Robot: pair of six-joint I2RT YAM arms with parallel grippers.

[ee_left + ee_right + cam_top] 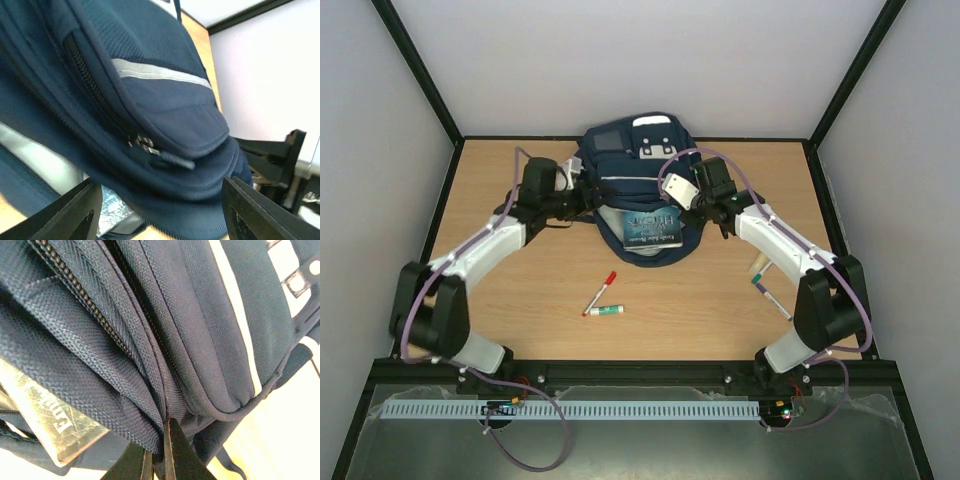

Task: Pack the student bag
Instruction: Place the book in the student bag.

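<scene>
Tightly, right gripper (pixel 157 459) nips student bag (pixel 200 340); book (pixel 651 227) protruding.

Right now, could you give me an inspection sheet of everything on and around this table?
Surface: wooden table.
Job's things: backpack at the far middle, a book sticking out of its opening.
Clutter: red-capped pen and green-capped stick near the middle; another pen by the right arm.
Tools: left tool open around the backpack's edge; right tool shut on the backpack's fabric.
Cables: purple cables loop along both arms.
Surroundings: white walls, black frame.
</scene>
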